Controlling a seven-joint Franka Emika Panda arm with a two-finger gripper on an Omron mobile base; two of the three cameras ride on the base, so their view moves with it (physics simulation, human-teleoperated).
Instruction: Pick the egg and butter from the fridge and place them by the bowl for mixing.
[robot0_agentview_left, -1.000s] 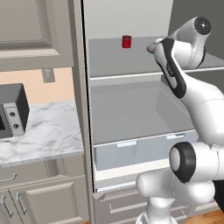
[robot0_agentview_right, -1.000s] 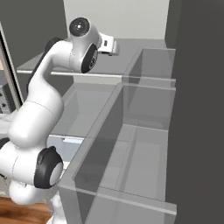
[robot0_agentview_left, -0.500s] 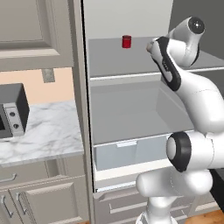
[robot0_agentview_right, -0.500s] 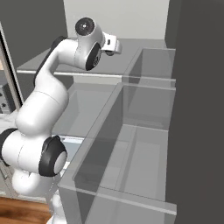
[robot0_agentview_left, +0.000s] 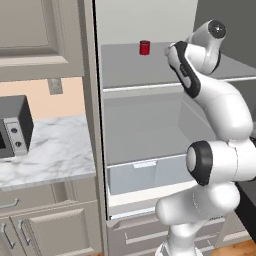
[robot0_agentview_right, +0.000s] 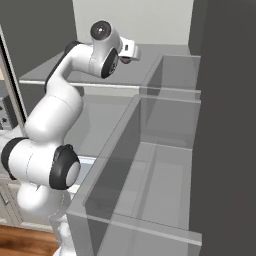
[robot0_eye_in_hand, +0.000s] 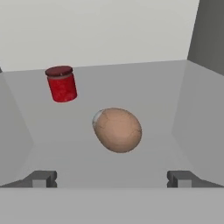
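The fingers (robot0_eye_in_hand: 43, 178) stand spread wide and empty, the small tan-brown oval egg (robot0_eye_in_hand: 117, 130) centred just ahead on the pale grey fridge shelf (robot0_eye_in_hand: 153, 87). Advance straight until both fingers flank the egg's widest part, then close gently. Stay clear of the red cylindrical jar (robot0_eye_in_hand: 61, 84) standing farther back, apart from the egg.

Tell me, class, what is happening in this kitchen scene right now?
A white robot arm is reaching into the open fridge at the level of its upper shelf. In the hand view, its hand is open and lined up with the egg, which lies on the shelf just ahead, not yet gripped. A red jar stands upright farther back on the same shelf, apart from the egg. No butter or bowl can be seen, so nothing has been collected so far.
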